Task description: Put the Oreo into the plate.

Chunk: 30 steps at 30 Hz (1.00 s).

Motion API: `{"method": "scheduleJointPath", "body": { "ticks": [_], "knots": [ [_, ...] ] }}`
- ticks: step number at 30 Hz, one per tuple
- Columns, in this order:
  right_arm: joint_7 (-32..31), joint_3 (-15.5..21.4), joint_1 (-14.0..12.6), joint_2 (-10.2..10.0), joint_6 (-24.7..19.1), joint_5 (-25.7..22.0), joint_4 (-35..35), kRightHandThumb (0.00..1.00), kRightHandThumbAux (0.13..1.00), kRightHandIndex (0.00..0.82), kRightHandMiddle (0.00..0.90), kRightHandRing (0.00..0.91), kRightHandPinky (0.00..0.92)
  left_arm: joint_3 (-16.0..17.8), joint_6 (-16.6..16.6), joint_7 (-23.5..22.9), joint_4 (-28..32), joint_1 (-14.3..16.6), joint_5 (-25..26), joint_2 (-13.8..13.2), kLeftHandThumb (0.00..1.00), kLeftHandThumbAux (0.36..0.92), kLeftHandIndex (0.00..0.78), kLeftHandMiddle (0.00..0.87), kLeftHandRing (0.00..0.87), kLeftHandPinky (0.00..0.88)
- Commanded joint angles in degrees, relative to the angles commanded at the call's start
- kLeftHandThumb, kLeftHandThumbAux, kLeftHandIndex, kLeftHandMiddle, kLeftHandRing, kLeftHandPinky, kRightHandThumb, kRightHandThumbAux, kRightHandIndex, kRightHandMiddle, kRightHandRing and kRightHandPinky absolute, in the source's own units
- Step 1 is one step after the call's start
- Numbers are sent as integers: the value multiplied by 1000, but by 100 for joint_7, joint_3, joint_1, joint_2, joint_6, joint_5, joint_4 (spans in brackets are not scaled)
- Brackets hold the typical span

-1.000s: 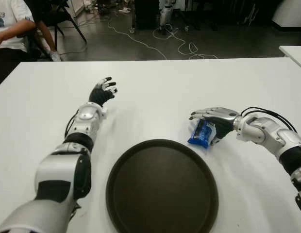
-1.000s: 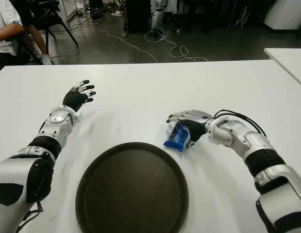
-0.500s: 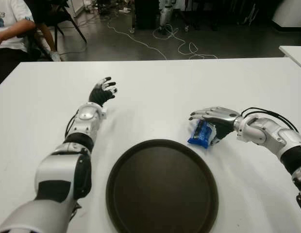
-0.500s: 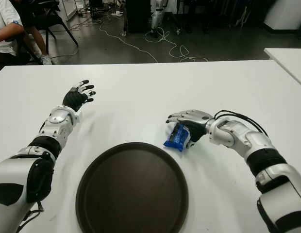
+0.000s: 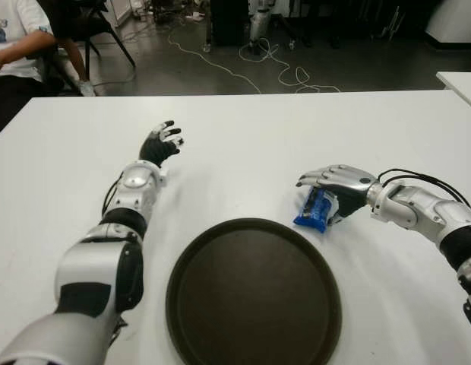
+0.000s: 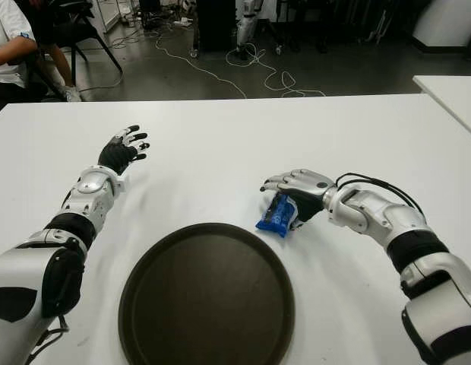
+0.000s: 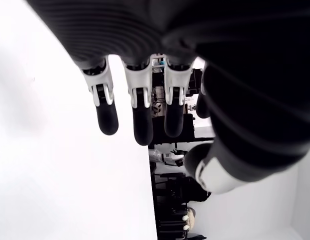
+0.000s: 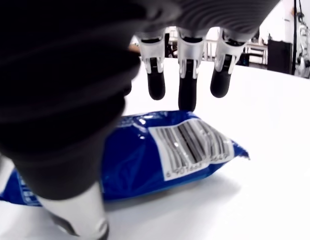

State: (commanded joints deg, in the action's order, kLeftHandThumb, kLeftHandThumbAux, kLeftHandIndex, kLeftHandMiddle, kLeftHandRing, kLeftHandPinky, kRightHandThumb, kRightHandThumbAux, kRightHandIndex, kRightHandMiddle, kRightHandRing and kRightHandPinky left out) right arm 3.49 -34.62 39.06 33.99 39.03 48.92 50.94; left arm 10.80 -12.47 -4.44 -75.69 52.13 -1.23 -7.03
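One blue Oreo pack (image 5: pixel 317 209) lying on the white desk (image 5: pixel 243 144), just beside the far right rim of one round dark plate (image 5: pixel 254 293), outside it. Right hand (image 5: pixel 338 190) arched over the pack, fingers (image 8: pixel 187 85) extended above the wrapper, holding nothing. Left hand (image 5: pixel 161 142) out past the plate's far left, fingers spread, empty. One seated person (image 5: pixel 15 46) beyond the desk's far left corner.
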Motion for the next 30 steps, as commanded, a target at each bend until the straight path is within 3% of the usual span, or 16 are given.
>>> {"method": "scheduleJointPath", "body": {
  "ticks": [7, 8, 10, 13, 17, 23, 30],
  "knots": [
    [416, -90, 73, 62, 248, 177, 93, 472, 768, 222, 260, 262, 294, 5, 20, 4, -2, 11, 18, 12, 0, 755, 107, 177, 182, 199],
    [471, -107, 87, 73, 286, 213, 102, 552, 752, 287, 275, 282, 314, 15, 26, -1, -3, 12, 30, 13, 0, 759, 104, 178, 184, 203],
    [542, -141, 116, 84, 333, 264, 125, 622, 738, 344, 287, 300, 332, 30, 30, -7, -4, 13, 46, 15, 0, 762, 103, 178, 185, 207],
    [572, -172, 162, 109, 394, 303, 147, 672, 725, 386, 308, 332, 362, 46, 31, -7, -4, 15, 62, 26, 0, 769, 101, 179, 186, 208],
    [519, -164, 189, 121, 463, 260, 182, 689, 720, 403, 339, 373, 401, 61, 25, -10, -2, 15, 69, 32, 0, 771, 97, 176, 180, 195],
    [540, -140, 183, 142, 498, 257, 199, 691, 716, 421, 504, 528, 544, 64, 27, -9, 1, 20, 64, 41, 0, 770, 97, 173, 176, 187],
    [695, -88, 157, 180, 607, 235, 162, 689, 714, 428, 599, 611, 597, 75, 30, -35, -2, 19, 67, 37, 0, 770, 97, 179, 181, 196]
  ]
}}
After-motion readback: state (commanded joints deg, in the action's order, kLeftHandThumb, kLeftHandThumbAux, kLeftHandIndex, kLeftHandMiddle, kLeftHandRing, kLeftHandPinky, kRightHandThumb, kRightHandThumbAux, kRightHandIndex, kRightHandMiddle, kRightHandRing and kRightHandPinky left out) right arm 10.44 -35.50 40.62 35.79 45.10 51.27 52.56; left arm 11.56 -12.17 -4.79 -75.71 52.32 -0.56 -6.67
